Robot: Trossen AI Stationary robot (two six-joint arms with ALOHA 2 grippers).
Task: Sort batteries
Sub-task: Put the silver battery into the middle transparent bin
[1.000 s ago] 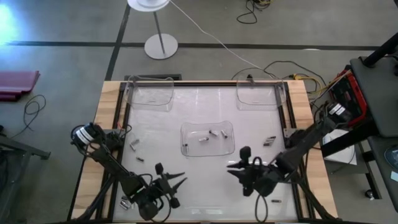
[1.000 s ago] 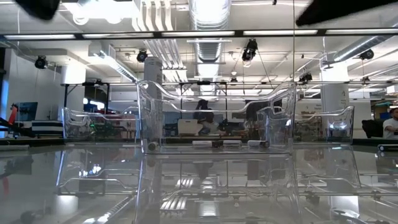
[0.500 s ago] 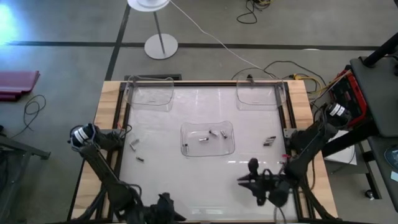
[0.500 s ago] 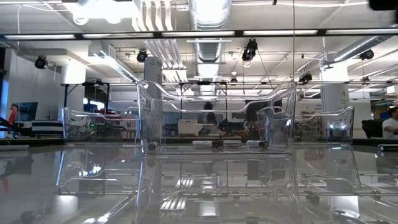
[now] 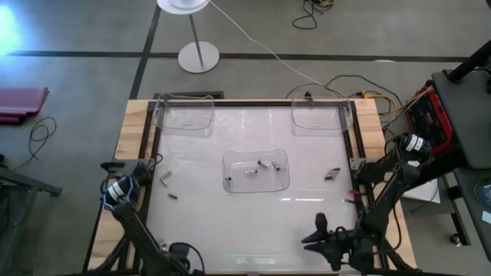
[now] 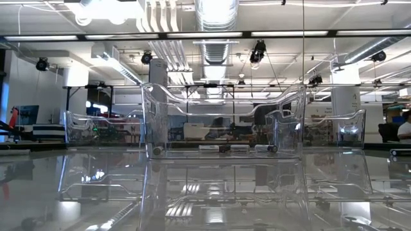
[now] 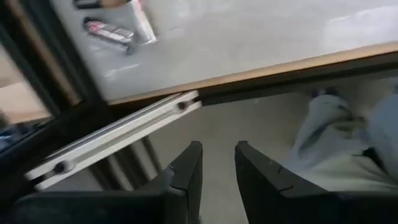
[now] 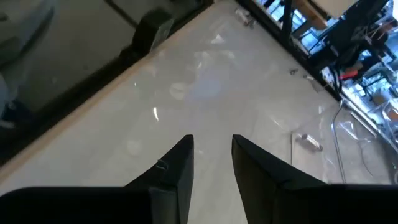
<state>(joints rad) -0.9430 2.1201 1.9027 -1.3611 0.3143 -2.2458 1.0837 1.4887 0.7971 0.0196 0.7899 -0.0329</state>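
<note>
1. Looking straight down, the table (image 5: 192, 230) carries three clear plastic trays: a centre tray (image 5: 255, 171) in the middle and two more at the far edge, the far-left tray (image 5: 184, 115) and the far-right tray (image 5: 321, 115).
2. Batteries (image 5: 261, 166) sit inside the centre tray, about three or four small silvery cylinders; from table height they show as a low row along that tray's floor (image 6: 218, 149).
3. More loose ones on the bare surface: a left pair (image 5: 167, 184) lies near the left frame rail, one just beyond the other, and a right pair (image 5: 331, 173) rests close to the right frame rail.
4. Down at the near edge, the right gripper (image 5: 331, 245) hangs over the near-right part of the table, and its wrist camera shows the two dark fingers (image 8: 171, 171) parted with a clear gap and nothing between them.
5. That same wrist camera catches one battery (image 8: 308, 142) lying apart inside the centre tray ahead.
6. Left gripper (image 7: 217, 180) is pulled back off the near-left corner; its fingers (image 7: 186, 174) stand slightly apart and empty, aimed past the table edge at the floor.
7. Three small batteries show on the table beyond that edge in the left wrist view (image 7: 112, 28).
8. Across the room, a person (image 6: 404, 130) sits at the far right of the table-height view.
</note>
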